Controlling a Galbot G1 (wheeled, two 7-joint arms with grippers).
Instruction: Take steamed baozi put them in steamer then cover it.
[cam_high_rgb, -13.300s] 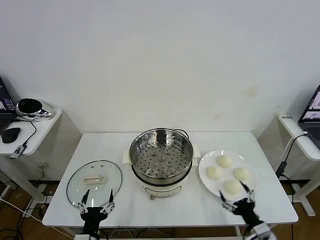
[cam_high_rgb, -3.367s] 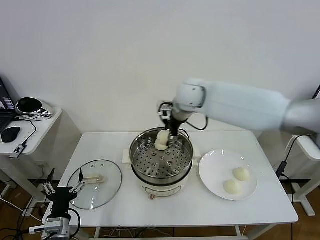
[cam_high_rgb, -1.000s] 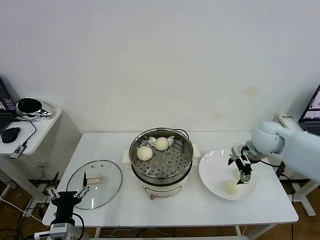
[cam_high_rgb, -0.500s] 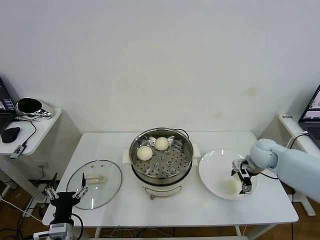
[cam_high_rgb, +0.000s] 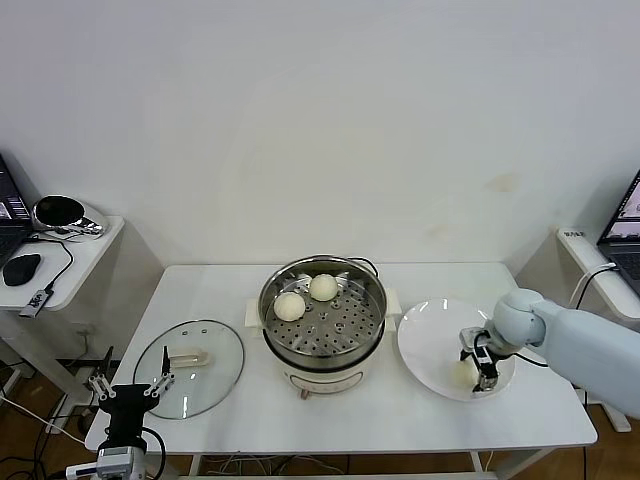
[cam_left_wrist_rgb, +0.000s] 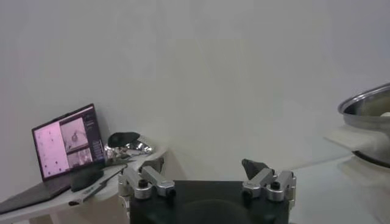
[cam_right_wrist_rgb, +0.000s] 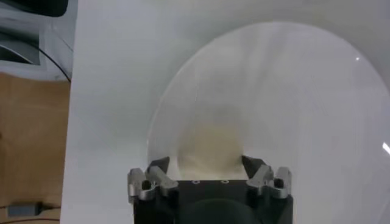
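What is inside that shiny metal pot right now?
Two steamed baozi sit on the perforated tray inside the steamer, toward its back. The tray's remaining area is bare. What lies beneath the tray is hidden.

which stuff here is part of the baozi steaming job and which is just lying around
Part of the job:
- baozi in the steamer
- baozi on the plate
- steamer
- glass cover
- white plate

Just lying about:
- laptop
- computer mouse

Left gripper (cam_left_wrist_rgb: 207, 176) with fingers spread wide, holding nothing, open laptop (cam_left_wrist_rgb: 66, 146) on a side counter (cam_left_wrist_rgb: 36, 204) beyond, steamer (cam_left_wrist_rgb: 368, 115) rim at the edge, plain white wall behind
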